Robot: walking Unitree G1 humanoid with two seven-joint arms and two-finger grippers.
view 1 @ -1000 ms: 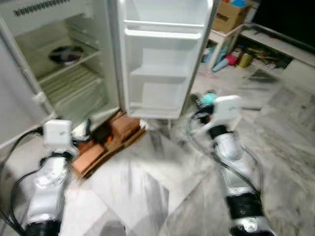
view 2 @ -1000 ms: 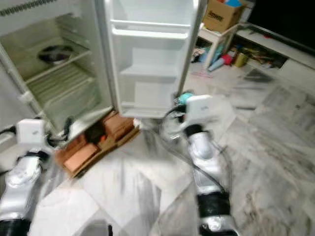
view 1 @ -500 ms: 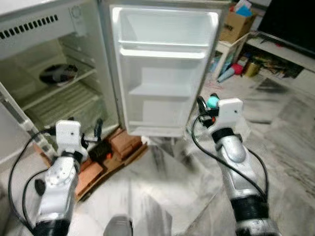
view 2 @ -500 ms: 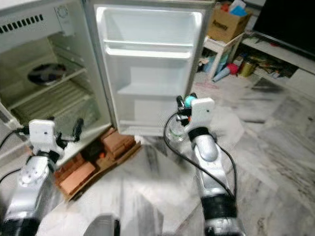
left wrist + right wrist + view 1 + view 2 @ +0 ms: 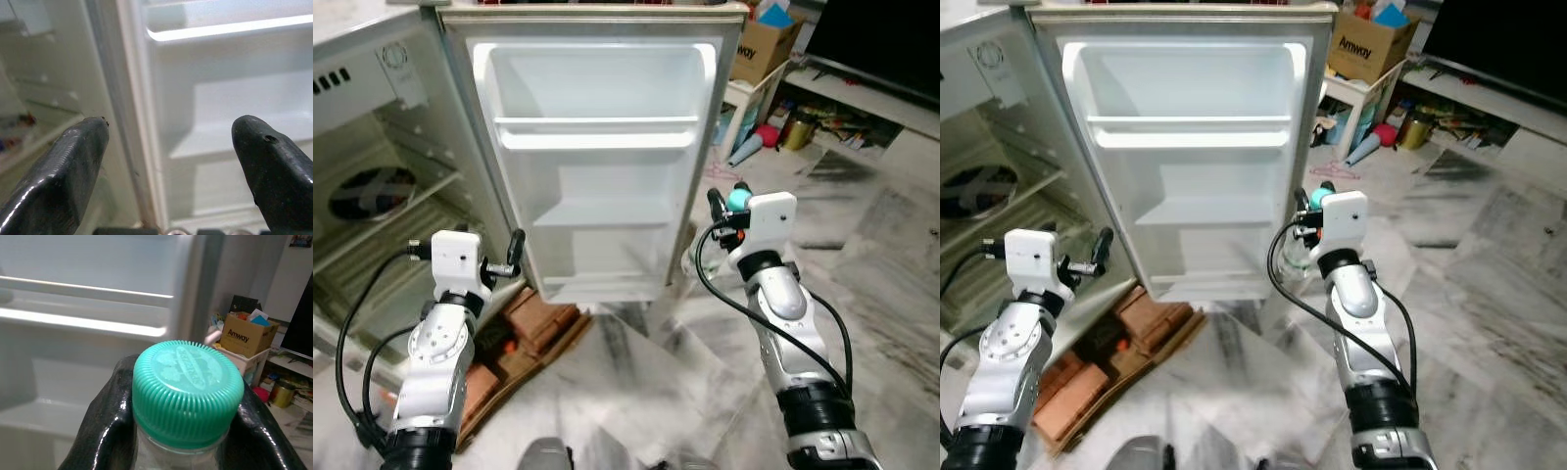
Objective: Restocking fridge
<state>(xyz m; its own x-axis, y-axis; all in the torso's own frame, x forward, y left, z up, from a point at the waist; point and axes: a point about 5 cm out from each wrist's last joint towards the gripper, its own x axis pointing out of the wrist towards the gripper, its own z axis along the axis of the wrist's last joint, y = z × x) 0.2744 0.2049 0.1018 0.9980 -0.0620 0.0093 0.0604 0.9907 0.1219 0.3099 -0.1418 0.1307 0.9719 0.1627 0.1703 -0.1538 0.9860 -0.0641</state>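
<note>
The fridge door [image 5: 597, 166] stands open in front of me, white inside, with a rail shelf [image 5: 597, 137] and a lower shelf [image 5: 592, 213], both bare. My right gripper [image 5: 729, 204] is shut on the neck of a clear bottle [image 5: 1295, 257] with a green cap [image 5: 188, 387], held upright just right of the door's edge. My left gripper [image 5: 171, 137] is open with nothing between its fingers [image 5: 73, 166], raised by the door's hinge side. The fridge cabinet [image 5: 382, 147] lies to the left, with a dark dish [image 5: 370, 192] on a wire shelf.
Red bricks [image 5: 533, 318] on cardboard lie on the floor under the fridge front. A cardboard box [image 5: 1366, 44] sits on a low white table [image 5: 749, 98] at the back right, with clutter and a dark screen [image 5: 881, 39] behind. Marble floor [image 5: 891, 264] spreads to the right.
The camera has moved so the open door now sits further left and looks larger. Both arms have moved; the right gripper still holds the bottle, now slightly lower beside the door's edge.
</note>
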